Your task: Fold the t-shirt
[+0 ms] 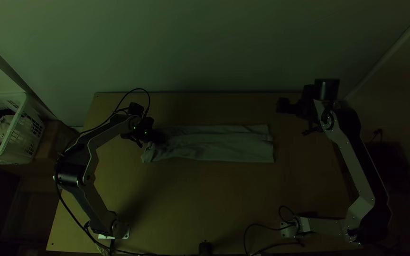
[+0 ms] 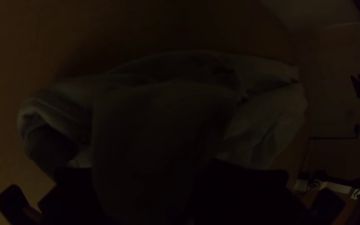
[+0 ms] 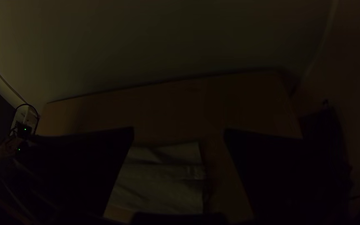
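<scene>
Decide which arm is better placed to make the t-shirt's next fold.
Left, probably: the left gripper is right at one end of the t-shirt, while the right gripper, open, hangs off past the other end.

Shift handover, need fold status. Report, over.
Pale fabric t-shirt in long strip. Black left gripper partly covering one end. Black right gripper open, past other end.
</scene>
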Controlling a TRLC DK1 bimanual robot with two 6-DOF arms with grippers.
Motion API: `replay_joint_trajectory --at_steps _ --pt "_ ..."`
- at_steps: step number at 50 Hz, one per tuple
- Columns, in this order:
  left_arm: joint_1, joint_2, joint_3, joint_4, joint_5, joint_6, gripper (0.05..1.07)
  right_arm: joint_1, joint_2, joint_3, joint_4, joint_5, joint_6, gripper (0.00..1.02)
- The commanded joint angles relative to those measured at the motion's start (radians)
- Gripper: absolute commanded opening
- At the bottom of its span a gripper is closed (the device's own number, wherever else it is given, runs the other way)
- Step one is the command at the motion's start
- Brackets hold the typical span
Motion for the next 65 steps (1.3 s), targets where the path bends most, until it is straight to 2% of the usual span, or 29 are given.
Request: replay_joint_trajectory --at_steps 1,12,25,32,41,51,65 --pt "0.029 -0.023 -0.074 -0.062 -0.039 -0.014 0.08 -0.003 -0.017 -0.047 0.009 0.002 0.011 0.99" --pt "0.176 -0.097 -0.081 -0.118 -0.090 0.070 0.08 -0.028 -0.034 -0.113 0.069 0.002 0.008 0.99" --pt "0.392 -0.114 0.023 -0.236 -0.127 0.206 0.08 -0.057 -0.050 -0.176 0.156 0.002 -0.017 0.99" --pt "0.501 -0.105 0.081 -0.259 -0.177 0.285 0.08 -0.078 -0.057 -0.185 0.161 0.002 -0.025 0.99" --pt "0.592 -0.065 0.233 -0.378 -0.226 0.351 0.08 -0.111 -0.080 -0.188 0.161 0.002 -0.042 0.99" --pt "0.570 -0.049 0.437 -0.621 -0.236 0.348 0.08 -0.132 -0.119 -0.223 0.161 0.002 -0.048 0.99" --pt "0.352 -0.134 0.541 -0.765 -0.239 0.239 0.08 -0.137 -0.160 -0.240 0.159 0.002 -0.051 0.99"
